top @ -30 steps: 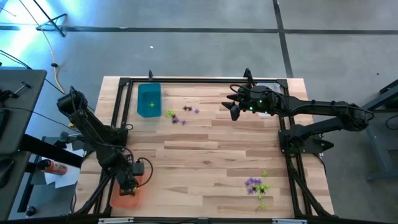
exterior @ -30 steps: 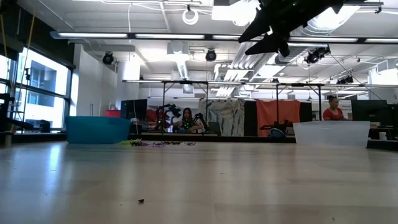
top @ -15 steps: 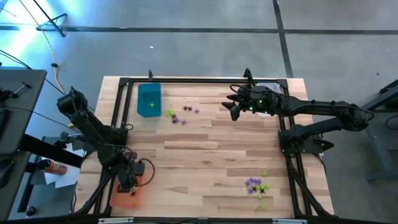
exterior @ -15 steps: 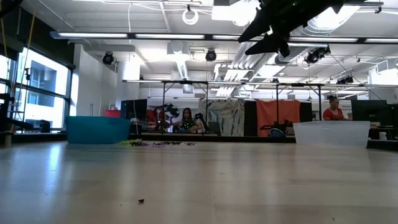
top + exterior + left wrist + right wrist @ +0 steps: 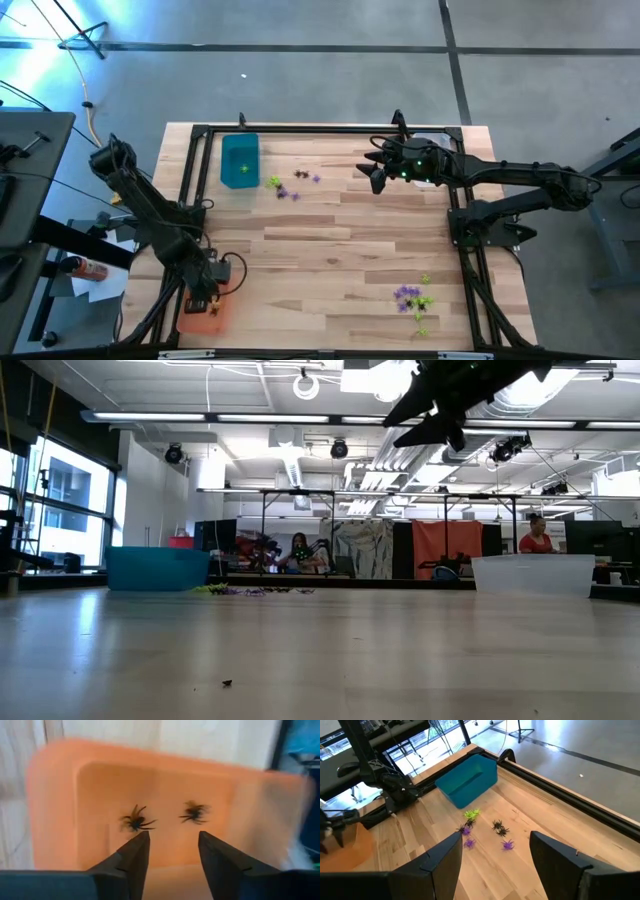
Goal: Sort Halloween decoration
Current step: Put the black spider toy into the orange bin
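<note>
The Halloween decoration is many tiny spiky trinkets. Two dark ones lie on the floor of the orange tray at the table's near left corner. My left gripper hangs open just above them, pointing steeply down. A small mixed group lies on the wood by the teal tray. A purple and green heap lies near the near right corner. My right gripper waits open, high over the far middle.
A clear tray stands at the far right, under my right arm. A black metal frame runs along the table's edges. The middle of the wooden table is bare boards. People sit in the room beyond the table.
My left gripper has risen a little over the orange tray, and its arm has shifted slightly toward the table's left edge. My right arm has kept still.
</note>
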`<state>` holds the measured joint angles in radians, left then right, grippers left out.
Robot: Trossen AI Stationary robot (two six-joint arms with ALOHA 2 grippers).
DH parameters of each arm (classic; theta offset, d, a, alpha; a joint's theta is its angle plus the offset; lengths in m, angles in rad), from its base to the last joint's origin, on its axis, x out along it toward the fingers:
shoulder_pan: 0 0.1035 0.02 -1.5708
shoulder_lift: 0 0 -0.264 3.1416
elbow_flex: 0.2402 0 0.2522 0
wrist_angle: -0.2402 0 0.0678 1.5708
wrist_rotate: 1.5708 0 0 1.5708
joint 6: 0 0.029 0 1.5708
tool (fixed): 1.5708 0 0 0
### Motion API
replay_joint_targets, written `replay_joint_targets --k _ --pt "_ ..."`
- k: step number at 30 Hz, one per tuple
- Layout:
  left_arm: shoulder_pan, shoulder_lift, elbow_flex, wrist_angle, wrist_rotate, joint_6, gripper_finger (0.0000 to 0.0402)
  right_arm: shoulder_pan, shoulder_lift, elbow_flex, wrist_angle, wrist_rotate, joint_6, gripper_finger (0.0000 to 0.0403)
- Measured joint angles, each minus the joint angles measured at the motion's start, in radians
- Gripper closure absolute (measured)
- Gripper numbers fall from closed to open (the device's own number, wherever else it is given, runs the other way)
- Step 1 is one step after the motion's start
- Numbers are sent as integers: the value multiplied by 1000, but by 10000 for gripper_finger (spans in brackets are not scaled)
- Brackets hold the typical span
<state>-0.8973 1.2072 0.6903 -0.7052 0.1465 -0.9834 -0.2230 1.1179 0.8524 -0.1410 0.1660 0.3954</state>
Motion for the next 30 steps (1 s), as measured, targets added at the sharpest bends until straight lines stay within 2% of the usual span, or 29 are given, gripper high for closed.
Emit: replay_joint_targets --k 4,6,10,14,16,19,23,25,28,30 --pt "46 -75 86 -102 -15 37 223 0 0 0 26 -1 -11 175" --pt "77 -118 143 -157 -55 66 221 0 0 0 43 -17 -16 175" --pt "168 -194 256 -205 -248 158 220 0 0 0 74 -66 -35 175" --pt "335 -225 306 -192 -468 260 220 0 0 3 94 -94 -27 175" --pt "436 -226 307 -126 -524 372 220 0 0 3 104 -122 -8 175" --pt "591 -210 286 28 -536 542 220 1 -1 4 112 -172 30 175" --pt "774 -168 196 366 -431 725 220 1 -1 4 113 -247 87 175" --pt "846 -143 146 547 -370 766 220 1 -1 4 113 -276 103 175" --pt "922 -109 101 757 -357 755 220 7 0 4 113 -293 105 175" --pt "953 -94 89 838 -358 741 220 16 -1 5 108 -294 104 175"
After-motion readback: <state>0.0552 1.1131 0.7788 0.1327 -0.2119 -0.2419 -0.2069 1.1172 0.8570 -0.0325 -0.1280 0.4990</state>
